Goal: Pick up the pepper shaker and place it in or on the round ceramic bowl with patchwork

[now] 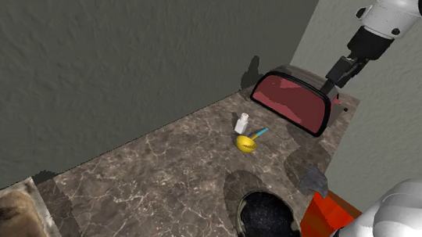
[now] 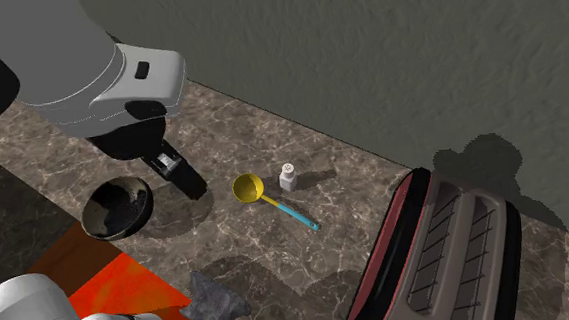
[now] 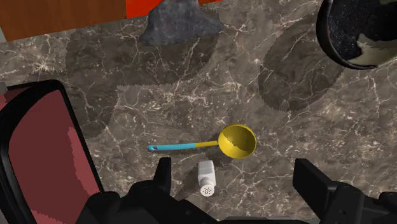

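A: The pincer (image 1: 332, 87), in the shoulder view?
B: Up by the counter's (image 1: 156, 187) far end, well apart from the white pepper shaker (image 1: 242, 123), which stands just beside a yellow ladle (image 1: 246, 143). The dark bowl (image 1: 240, 217) sits near the counter's edge.
A: Second exterior view?
B: There the pincer (image 2: 194, 187) shows between bowl (image 2: 88, 209) and ladle (image 2: 249, 189), with the pepper shaker (image 2: 287, 177) upright beyond.
A: Wrist view?
B: Fingers spread wide, holding nothing. The pepper shaker (image 3: 205, 178) is on the counter between them, not touched.
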